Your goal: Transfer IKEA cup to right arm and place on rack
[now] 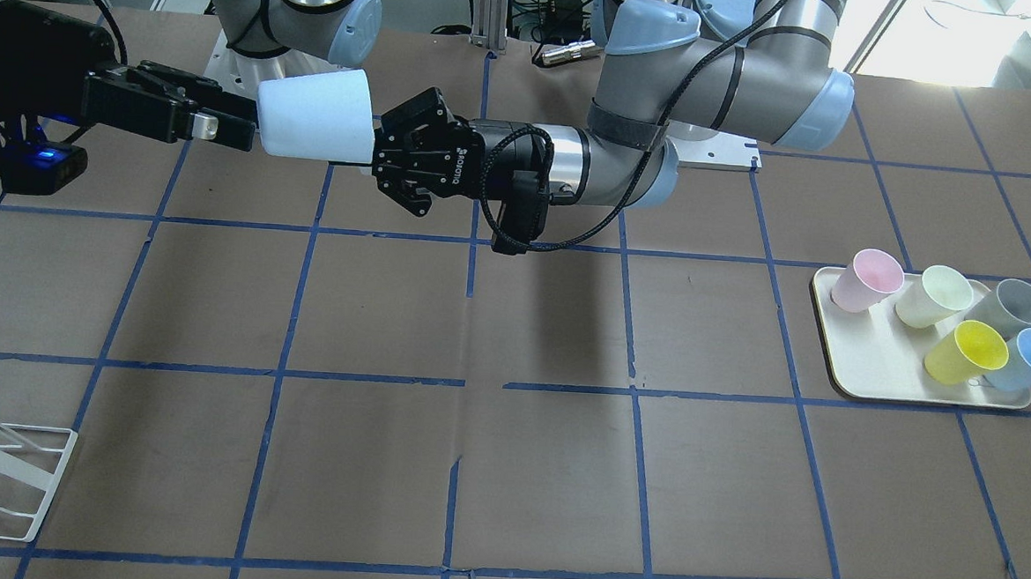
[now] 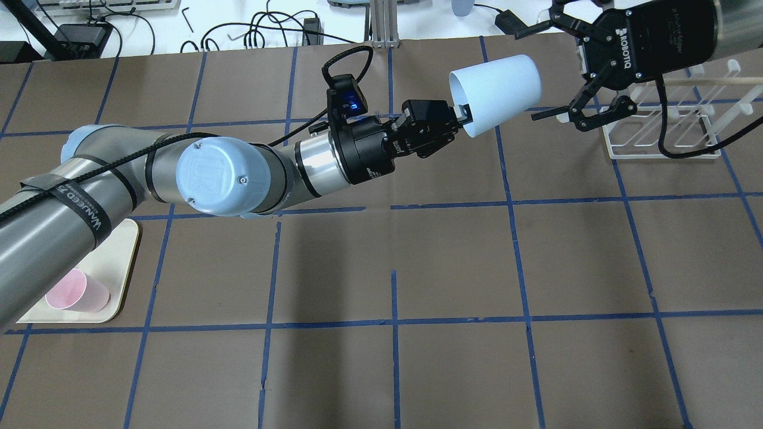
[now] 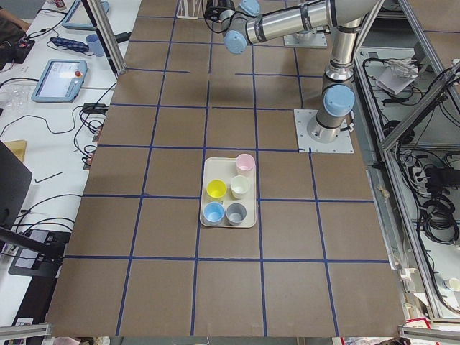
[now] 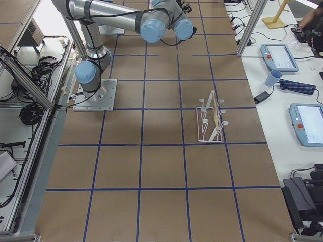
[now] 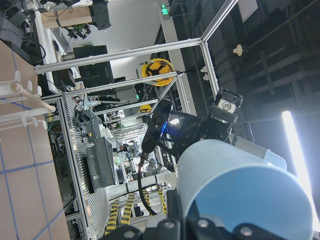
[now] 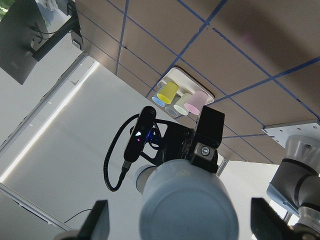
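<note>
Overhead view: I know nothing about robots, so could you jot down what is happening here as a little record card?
Moment: cup hand-over in mid-air
IKEA cup: pale blue, lying sideways
Left gripper: shut on the cup's rim
Right gripper: open, fingers either side of the cup's base, not gripping yet
Rack: white wire, beyond the right gripper, no cup on it
Tray: cream, holds five more cups
</note>
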Tool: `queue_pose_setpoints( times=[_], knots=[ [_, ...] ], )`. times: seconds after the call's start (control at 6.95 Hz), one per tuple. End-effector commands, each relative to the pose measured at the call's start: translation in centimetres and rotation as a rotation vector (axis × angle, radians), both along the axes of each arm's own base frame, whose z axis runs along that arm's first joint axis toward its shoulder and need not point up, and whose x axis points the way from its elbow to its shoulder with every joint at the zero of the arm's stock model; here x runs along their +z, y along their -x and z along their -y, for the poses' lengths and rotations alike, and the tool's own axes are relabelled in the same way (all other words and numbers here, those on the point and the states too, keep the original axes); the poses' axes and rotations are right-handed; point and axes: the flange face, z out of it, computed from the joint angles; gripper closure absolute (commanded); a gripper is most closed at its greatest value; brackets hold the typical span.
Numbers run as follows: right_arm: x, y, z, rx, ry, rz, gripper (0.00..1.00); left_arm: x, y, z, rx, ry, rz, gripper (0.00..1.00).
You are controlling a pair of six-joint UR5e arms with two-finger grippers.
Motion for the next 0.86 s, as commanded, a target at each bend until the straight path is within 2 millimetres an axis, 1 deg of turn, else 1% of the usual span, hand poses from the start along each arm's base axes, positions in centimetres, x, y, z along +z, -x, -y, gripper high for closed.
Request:
queue_pose_setpoints(
  times=[0.0, 0.29, 0.43, 0.58, 0.72],
  knots=[
    [-0.07, -1.45, -0.17, 0.037, 0.003, -0.008, 0.00, -0.02, 0.05, -0.03, -0.001, 0.000, 0.000, 1.00],
    [0.04, -1.00, 0.05, 0.031, 0.007, -0.012, 0.00, 0.03, 0.06, -0.12, -0.008, 0.002, 0.003, 1.00],
    [0.11, -1.01, 0.01, 0.032, 0.010, -0.013, 0.02, 0.03, 0.06, -0.12, -0.008, 0.002, 0.003, 1.00],
    [0.18, -1.00, 0.03, 0.032, 0.011, -0.013, 0.13, 0.09, 0.06, -0.17, -0.010, 0.001, 0.004, 1.00],
    [0.15, -0.97, 0.12, 0.033, 0.022, -0.017, 0.36, 0.01, 0.07, -0.15, -0.010, -0.001, 0.004, 1.00]
  ],
)
